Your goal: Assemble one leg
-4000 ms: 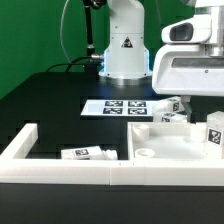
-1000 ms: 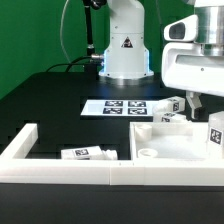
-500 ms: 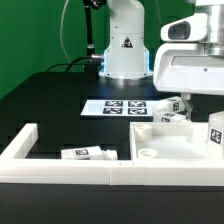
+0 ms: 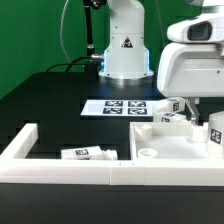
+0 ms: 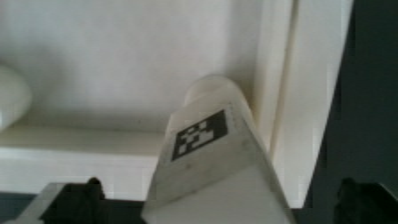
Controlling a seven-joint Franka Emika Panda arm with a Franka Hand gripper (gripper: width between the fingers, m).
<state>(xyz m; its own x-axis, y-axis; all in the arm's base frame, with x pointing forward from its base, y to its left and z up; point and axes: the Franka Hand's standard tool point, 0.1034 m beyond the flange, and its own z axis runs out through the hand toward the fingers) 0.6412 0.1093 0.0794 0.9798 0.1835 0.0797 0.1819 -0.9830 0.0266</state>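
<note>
An upright leg (image 5: 210, 150) with a black-and-white tag stands on the large white panel (image 5: 107, 70), against its raised edge. My gripper (image 5: 217, 205) is open. One dark fingertip (image 5: 79, 200) shows on each side of the leg, with a gap between each and the leg. In the exterior view the white hand (image 4: 195, 65) hangs over this leg (image 4: 215, 131) at the right edge. Two more legs (image 4: 172, 105) lie tilted behind the panel (image 4: 165, 146). Another leg (image 4: 88, 153) lies inside the border wall.
The long white L-shaped border wall (image 4: 60, 168) runs along the front and the exterior view's left. The marker board (image 4: 118, 107) lies behind it on the black table. The robot base (image 4: 125, 45) stands at the back.
The hand has shifted a little towards the exterior view's right over the upright leg. The panel and its upright leg have moved slightly the same way.
</note>
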